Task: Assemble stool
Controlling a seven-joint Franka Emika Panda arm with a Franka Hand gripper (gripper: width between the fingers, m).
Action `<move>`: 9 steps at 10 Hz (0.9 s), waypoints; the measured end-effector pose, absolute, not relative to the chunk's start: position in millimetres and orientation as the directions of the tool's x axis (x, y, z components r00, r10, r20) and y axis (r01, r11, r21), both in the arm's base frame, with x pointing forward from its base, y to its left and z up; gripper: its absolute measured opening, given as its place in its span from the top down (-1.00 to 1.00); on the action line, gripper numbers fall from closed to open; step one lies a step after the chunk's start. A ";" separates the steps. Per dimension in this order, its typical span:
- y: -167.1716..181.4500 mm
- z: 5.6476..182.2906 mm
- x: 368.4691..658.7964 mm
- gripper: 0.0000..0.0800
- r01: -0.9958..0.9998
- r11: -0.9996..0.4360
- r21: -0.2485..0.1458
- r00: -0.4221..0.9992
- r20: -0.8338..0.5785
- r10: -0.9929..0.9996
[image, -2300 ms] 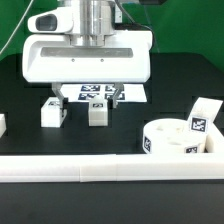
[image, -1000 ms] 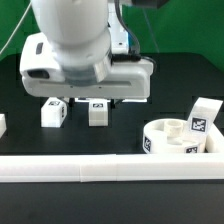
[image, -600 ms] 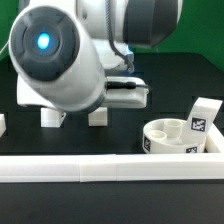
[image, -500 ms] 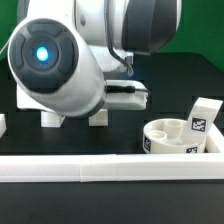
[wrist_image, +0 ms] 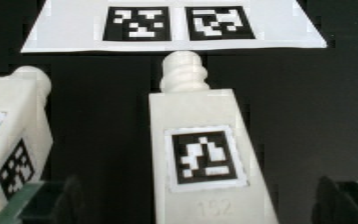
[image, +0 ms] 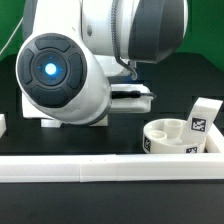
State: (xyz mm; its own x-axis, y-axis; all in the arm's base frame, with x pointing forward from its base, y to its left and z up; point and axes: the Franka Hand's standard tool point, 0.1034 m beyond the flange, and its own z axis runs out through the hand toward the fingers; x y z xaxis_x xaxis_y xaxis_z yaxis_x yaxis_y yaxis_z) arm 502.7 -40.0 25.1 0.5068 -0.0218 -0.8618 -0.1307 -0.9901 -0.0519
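Black table (image: 178,88), arm (image: 62,78) low over leg (wrist_image: 197,150)

Of the gripper (wrist_image: 190,208), only blurred corners of the fingers (wrist_image: 25,206) at the wrist view's edge. Beside it, one leg block (wrist_image: 12,140) cut by the frame; ahead of it, marker board (wrist_image: 167,25) cropped. In the exterior view, mostly hidden behind the arm (image: 70,75).

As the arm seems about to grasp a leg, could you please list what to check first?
1. Gripper open, fingers flanking the centre leg block: ok.
2. Leg roughly midway between fingers: ok.
3. Neighbouring leg block clear of the near finger: cannot tell, it is close.
4. Fingers low enough to grip: cannot tell.
5. Seat disc free, apart from the arm: ok.
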 end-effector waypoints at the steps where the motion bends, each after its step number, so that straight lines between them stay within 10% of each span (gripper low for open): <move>1: -34.4 19.7 500.4 -0.62 -0.126 -0.990 -0.056 0.509 -0.861 -0.016; 6: -30.2 7.5 494.3 -0.62 -0.128 -0.990 -0.053 0.508 -0.861 -0.019; 9: -31.7 6.9 494.6 0.09 -0.130 -0.990 -0.053 0.510 -0.860 -0.021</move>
